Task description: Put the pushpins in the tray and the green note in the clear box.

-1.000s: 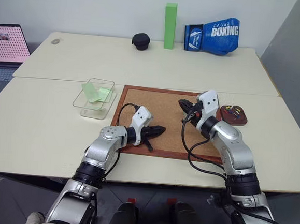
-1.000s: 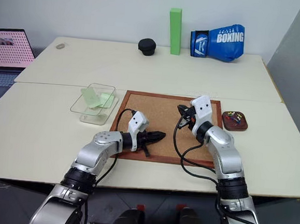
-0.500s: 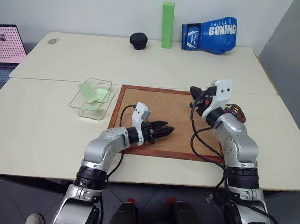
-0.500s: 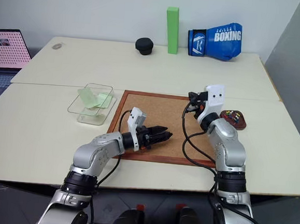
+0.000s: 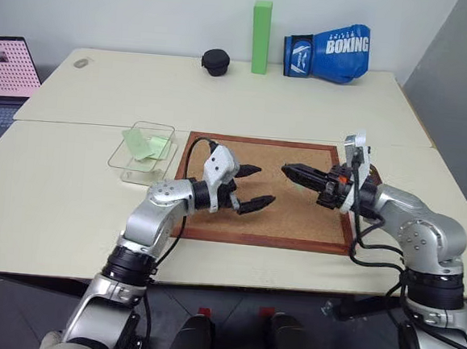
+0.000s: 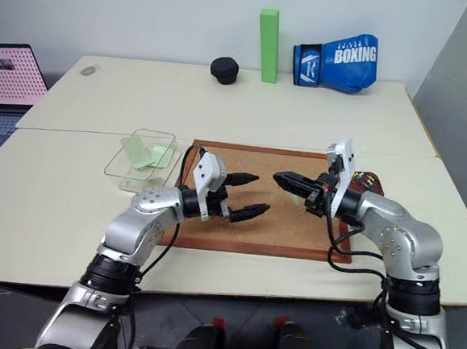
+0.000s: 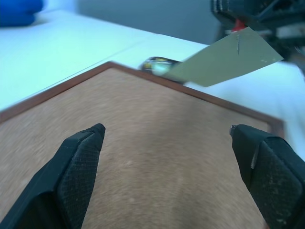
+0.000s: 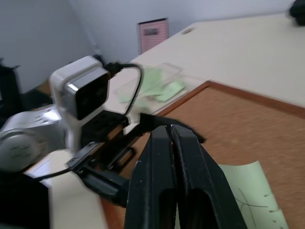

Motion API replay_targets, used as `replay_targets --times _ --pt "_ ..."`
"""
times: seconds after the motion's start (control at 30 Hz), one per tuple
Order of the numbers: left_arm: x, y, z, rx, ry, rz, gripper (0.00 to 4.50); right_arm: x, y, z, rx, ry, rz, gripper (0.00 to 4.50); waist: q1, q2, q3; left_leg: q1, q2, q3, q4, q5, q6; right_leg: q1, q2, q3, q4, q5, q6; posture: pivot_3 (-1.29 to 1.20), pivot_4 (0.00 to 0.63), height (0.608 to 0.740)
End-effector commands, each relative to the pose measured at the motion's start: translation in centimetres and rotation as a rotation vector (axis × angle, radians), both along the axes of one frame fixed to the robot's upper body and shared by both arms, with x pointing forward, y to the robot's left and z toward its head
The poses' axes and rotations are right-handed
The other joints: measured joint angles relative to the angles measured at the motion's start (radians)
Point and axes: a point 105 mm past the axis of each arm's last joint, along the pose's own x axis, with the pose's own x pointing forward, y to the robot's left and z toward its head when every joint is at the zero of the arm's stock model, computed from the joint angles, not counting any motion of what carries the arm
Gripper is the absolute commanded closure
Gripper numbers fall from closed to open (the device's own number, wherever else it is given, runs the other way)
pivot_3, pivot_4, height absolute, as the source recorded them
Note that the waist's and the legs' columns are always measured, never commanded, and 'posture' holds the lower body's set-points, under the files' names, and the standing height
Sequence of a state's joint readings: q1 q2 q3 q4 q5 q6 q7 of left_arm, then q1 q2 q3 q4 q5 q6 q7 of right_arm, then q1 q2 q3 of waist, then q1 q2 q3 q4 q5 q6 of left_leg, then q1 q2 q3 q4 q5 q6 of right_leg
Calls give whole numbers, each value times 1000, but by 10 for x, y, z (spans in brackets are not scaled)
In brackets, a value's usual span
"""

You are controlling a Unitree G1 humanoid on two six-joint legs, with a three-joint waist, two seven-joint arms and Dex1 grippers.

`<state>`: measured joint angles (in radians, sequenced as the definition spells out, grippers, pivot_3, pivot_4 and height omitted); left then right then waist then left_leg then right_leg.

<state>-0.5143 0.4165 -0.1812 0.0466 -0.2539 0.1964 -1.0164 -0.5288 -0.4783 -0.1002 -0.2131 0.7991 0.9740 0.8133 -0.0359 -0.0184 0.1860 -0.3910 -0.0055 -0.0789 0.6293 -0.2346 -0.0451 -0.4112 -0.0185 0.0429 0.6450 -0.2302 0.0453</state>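
Left wrist view shows the relation that governs the coming move: the green note (image 7: 224, 57) hangs in the air directly ahead of the left gripper (image 7: 167, 130), between it and the right gripper (image 5: 289, 170). The note is held clear of the cork board (image 5: 295, 220), tilted, with its flat face turned partly toward the left gripper. A pushpin (image 7: 237, 33) appears to pierce the note near its upper edge, just at the right gripper's tip.

Left gripper: fingers spread wide, nothing between them, pointing across the board toward the note.

Right gripper: fingers pressed together. The note hangs at their tip, but whether they clamp the pin or the paper itself cannot be told.

The two grippers face each other tip to tip above the board, near but apart.

The clear box (image 5: 136, 175), which already contains green paper, lies off the board's left edge, on the left arm's side. The tray (image 6: 372, 183) sits off the right edge, behind the right wrist. The left arm is therefore judged the better placed to take the note.
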Motion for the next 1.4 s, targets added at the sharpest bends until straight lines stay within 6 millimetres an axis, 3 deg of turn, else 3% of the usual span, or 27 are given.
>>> replay_targets --times 0.03,0.13,0.27,0.47,0.8,0.83,1.4 --pt "-12 -4 20 58 -238 -170 48 -21 7 20 31 28 184 4500 3 0 0 0 0 0 0 0 0 0 0 0 0 0 0 0 150 740" --pt "-14 -4 25 95 -335 -254 48 -29 10 17 11 62 237 4500 7 0 0 -1 0 0 1 0 0 0 0 0 0 0 0 0 150 740" --pt "-14 0 15 142 -333 -338 48 -34 12 13 10 92 269 4500 6 0 0 -3 -1 0 1 0 0 0 -1 -1 -1 0 1 0 150 740" --pt "-31 -13 23 122 -375 -492 48 -39 17 9 18 114 290 4500 5 0 0 -9 -1 0 1 0 0 -8 -1 -1 1 1 1 0 150 740" --pt "-42 -19 26 94 -349 -554 48 -45 18 -2 -7 129 289 4500 3 0 0 -9 0 0 2 0 0 -8 0 0 2 1 1 0 150 740" --pt "-43 -19 24 97 -336 -552 407 -45 18 -1 -6 129 288 4500 3 0 0 -9 0 0 2 0 0 -8 0 0 2 1 1 0 150 740" --pt "-42 -27 21 100 -328 -558 3442 -49 21 6 23 140 301 4500 4 0 0 -9 0 0 2 0 0 -8 0 0 2 1 1 0 150 740"
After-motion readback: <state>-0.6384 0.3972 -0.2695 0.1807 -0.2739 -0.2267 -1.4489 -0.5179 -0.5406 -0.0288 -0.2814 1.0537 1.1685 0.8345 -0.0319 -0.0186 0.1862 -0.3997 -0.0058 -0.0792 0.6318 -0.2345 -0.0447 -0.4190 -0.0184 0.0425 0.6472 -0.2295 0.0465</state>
